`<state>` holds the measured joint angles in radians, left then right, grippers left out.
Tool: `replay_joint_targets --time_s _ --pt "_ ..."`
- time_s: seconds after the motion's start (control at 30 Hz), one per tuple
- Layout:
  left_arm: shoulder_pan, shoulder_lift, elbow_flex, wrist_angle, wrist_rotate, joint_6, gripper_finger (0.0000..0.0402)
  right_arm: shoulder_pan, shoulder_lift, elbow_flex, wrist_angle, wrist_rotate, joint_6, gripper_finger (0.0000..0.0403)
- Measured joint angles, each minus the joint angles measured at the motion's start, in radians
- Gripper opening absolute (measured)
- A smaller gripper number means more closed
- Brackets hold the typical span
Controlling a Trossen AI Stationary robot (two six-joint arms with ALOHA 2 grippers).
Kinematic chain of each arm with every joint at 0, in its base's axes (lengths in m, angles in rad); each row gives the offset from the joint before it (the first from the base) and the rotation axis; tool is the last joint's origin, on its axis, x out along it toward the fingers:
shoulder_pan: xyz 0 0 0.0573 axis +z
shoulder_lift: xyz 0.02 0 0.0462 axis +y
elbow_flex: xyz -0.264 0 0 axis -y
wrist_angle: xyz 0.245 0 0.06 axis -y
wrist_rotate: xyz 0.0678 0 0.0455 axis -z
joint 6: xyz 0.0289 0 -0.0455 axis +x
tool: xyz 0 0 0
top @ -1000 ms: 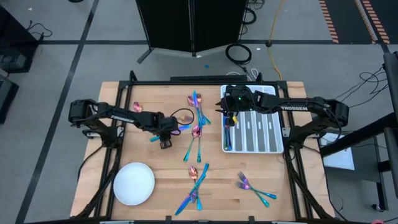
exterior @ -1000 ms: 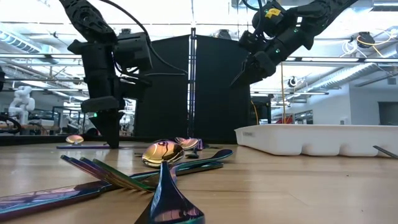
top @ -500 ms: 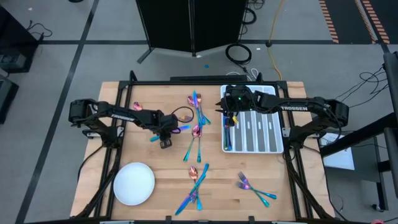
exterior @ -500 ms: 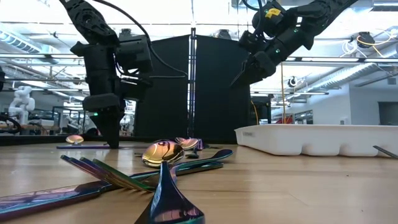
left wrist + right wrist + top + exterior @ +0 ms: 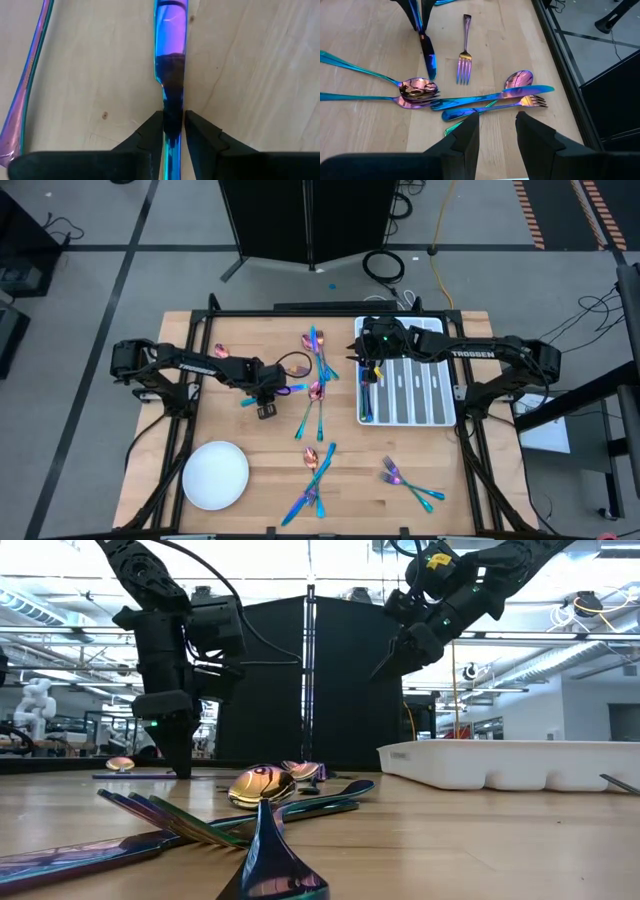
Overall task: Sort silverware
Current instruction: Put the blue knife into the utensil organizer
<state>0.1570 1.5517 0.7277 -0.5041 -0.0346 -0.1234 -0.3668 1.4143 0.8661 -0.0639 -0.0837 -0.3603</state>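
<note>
Bright, even overhead light; foreground blurred

A robotics lab or workshop: grey concrete floor (image 5: 120,220) with taped lines, loose cables (image 5: 385,265), black partition panel (image 5: 305,220) behind the wooden surface (image 5: 260,470), exposed ceiling beams (image 5: 560,640), white humanoid robot (image 5: 35,700) in the background.

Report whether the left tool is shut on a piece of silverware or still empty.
Still empty: the left tool is closing on the handle of an iridescent blue-purple knife between both fingers, the knife lying flat on the wooden table.
</note>
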Motion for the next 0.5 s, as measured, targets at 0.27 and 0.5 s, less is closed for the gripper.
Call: replay_joint_targets --time_s 0.27,0.5 --pt "0.0 0.0 0.0 0.0 -0.005 0.0 0.0038 0.0 0.0 0.0 0.0 0.0 0.0 0.0114" --pt "0.0 0.0 0.001 0.001 -0.006 0.0 0.0044 0.0 0.0 0.0 0.0 0.0 0.0 0.0114"
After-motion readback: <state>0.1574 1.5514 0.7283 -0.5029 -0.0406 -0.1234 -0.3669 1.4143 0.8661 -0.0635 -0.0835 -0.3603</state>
